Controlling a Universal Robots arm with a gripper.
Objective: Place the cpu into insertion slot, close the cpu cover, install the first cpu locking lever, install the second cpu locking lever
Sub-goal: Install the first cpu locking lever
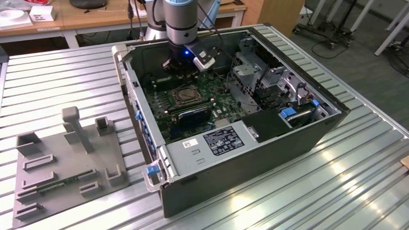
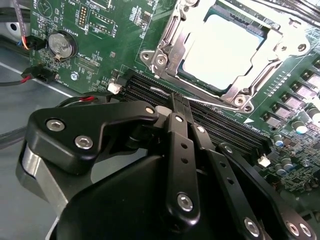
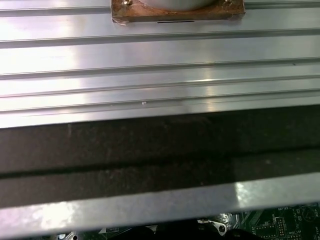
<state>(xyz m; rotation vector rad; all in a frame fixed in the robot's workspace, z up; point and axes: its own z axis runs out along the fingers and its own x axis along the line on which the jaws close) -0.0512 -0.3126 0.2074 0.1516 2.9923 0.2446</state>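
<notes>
The cpu [image 2: 222, 45] lies in its socket on the green motherboard [image 2: 100, 30], its pale face shining bright. The cpu cover [image 2: 167, 52], a silvery frame, lies flat around it. In the second wrist view my gripper [image 2: 175, 102] hangs over the black memory slots [image 2: 150, 90] just beside the socket, its black fingers [image 2: 179, 150] drawn together with nothing between them. In the exterior view the gripper [image 1: 181, 71] reaches down into the open computer case [image 1: 255, 158] near its far end, a short way behind the socket [image 1: 182, 96].
The case stands on a ribbed aluminium table [image 1: 357, 182]. A grey box with a white label [image 1: 214, 141] fills the case's near end, and drive cages [image 1: 268, 81] line the exterior view's right side. A grey fixture plate [image 1: 64, 163] with upright holders sits at the exterior view's left.
</notes>
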